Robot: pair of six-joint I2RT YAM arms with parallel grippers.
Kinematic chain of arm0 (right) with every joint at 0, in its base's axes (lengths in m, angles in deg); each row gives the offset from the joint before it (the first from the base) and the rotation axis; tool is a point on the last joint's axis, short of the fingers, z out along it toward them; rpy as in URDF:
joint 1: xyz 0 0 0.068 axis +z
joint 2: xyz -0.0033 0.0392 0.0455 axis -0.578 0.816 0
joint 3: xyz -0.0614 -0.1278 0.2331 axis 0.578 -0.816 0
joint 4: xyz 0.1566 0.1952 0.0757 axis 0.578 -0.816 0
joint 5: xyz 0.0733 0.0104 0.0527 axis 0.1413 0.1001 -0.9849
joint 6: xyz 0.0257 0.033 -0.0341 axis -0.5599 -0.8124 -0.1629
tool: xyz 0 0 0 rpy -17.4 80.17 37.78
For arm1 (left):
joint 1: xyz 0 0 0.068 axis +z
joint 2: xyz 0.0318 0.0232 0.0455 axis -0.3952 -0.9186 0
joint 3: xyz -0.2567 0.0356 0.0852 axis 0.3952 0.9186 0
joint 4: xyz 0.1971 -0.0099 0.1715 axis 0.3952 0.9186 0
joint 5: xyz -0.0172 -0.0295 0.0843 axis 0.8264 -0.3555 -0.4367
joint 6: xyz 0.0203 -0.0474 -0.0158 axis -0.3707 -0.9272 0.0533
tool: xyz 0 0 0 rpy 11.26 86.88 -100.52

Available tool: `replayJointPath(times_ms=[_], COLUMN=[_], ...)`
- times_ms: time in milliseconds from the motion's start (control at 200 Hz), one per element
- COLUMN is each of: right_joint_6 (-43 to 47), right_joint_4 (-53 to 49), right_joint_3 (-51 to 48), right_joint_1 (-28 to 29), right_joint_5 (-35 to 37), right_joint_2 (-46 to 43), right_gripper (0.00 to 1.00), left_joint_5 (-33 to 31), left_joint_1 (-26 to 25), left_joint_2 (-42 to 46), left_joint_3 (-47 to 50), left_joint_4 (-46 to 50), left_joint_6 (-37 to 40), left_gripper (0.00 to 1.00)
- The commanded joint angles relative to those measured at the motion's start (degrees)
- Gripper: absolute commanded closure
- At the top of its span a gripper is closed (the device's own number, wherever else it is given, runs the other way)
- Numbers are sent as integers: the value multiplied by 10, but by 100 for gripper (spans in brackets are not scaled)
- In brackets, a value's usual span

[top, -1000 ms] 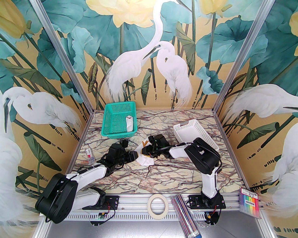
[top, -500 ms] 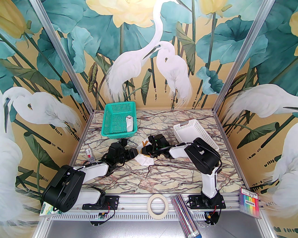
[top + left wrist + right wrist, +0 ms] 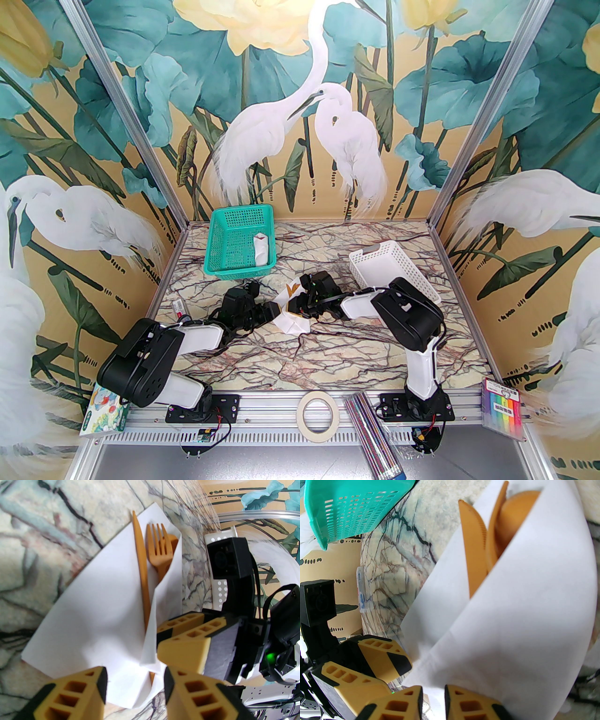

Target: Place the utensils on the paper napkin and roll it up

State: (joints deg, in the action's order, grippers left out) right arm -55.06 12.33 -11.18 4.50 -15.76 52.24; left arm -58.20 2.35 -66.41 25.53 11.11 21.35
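Observation:
The paper napkin (image 3: 293,323) lies mid-table between my two grippers, with the orange-brown utensils (image 3: 291,289) poking out at its far end. In the left wrist view the knife (image 3: 140,557), the fork (image 3: 159,548) and the spoon (image 3: 172,539) rest on the napkin (image 3: 93,620), whose right flap is folded over their handles. My right gripper (image 3: 294,309) (image 3: 433,700) is shut on that folded flap (image 3: 511,620). My left gripper (image 3: 276,310) (image 3: 134,688) is open, and the napkin's near edge sits between its fingers.
At the back left stands a green basket (image 3: 225,243) holding another white rolled bundle (image 3: 261,248). A white basket (image 3: 398,267) sits behind the right arm. A small plastic packet (image 3: 180,311) lies at the table's left. A tape roll (image 3: 318,415) rests on the front rail.
The left arm's elbow has swung up and inward, and its gripper has edged slightly toward the napkin. The right arm holds still on the flap.

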Motion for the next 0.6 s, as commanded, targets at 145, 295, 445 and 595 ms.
replayJointPath(times_ms=[145, 295, 445, 595], right_joint_6=[6, 5, 5, 4], right_joint_4=[-22, -22, -22, -22], right_joint_3=[-2, -2, 0, 1], right_joint_1=[3, 3, 3, 3], right_joint_5=[12, 9, 7, 8], right_joint_2=[17, 18, 19, 20], right_gripper=[75, 75, 75, 75], left_joint_5=[31, 33, 39, 37], left_joint_1=[4, 4, 4, 4], left_joint_2=[-30, -42, -53, -64], left_joint_3=[-24, -31, -36, -42], left_joint_4=[-37, -41, -49, -42], left_joint_6=[-6, -4, -4, -1], left_gripper=[58, 60, 64, 67])
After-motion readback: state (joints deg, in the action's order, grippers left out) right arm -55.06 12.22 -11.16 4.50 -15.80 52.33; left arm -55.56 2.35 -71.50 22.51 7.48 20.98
